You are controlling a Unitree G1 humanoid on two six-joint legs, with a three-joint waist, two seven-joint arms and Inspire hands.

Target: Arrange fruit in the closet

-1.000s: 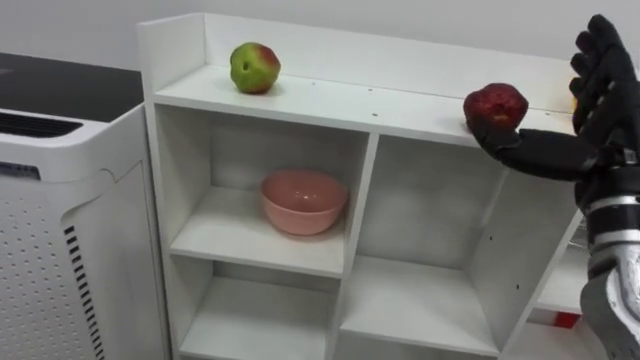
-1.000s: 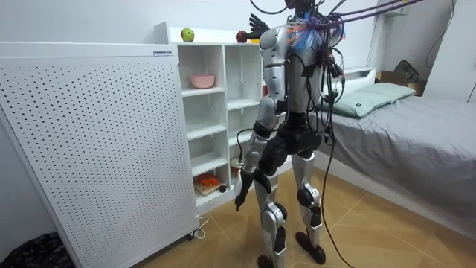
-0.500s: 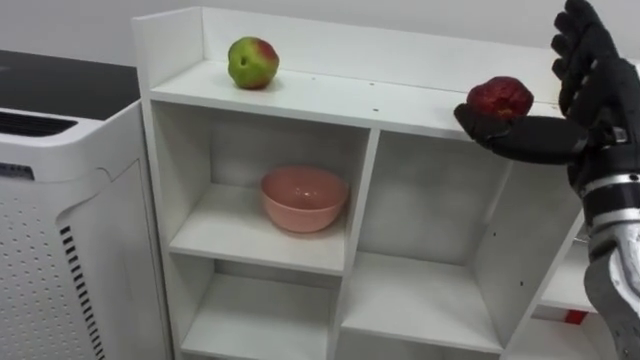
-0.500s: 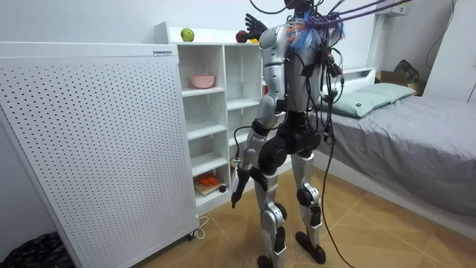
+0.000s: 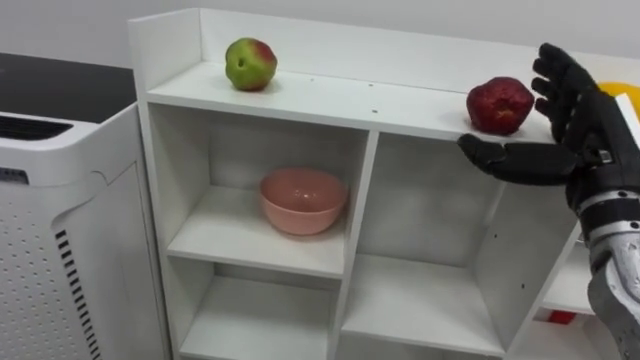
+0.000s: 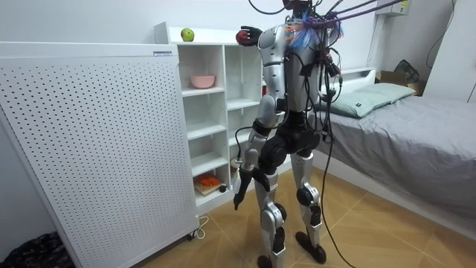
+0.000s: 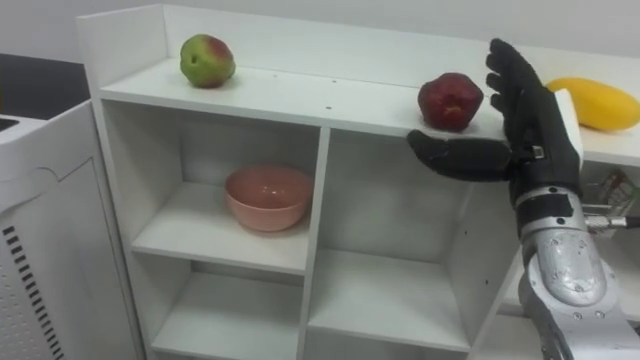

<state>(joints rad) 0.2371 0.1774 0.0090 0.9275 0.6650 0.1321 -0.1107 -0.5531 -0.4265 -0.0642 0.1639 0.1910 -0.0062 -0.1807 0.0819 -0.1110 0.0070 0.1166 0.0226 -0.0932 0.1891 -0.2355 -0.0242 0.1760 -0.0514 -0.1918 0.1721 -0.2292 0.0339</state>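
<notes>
A dark red apple [image 5: 499, 104] rests on the right part of the white closet's top board [image 5: 330, 100]. My right hand [image 5: 578, 122] is open just right of it, fingers straight up and thumb stretched out below the board's edge, not holding the fruit. A green-and-red apple [image 5: 251, 64] stands at the board's left end. A yellow mango [image 7: 603, 103] lies behind the right hand. In the room view I stand facing the closet, right arm raised, and my left hand [image 6: 239, 195] hangs by my thigh.
A pink bowl [image 5: 303, 200] sits in the upper left compartment; the compartment beside it [image 5: 430, 290] holds nothing. A white perforated appliance [image 5: 50, 240] stands close on the closet's left. A bed [image 6: 401, 126] lies behind me, and orange items [image 6: 209, 181] sit on a low shelf.
The right hand has come down beside the dark red apple, which still rests on the top board. The thumb has dropped below it and the fingers are still open.
</notes>
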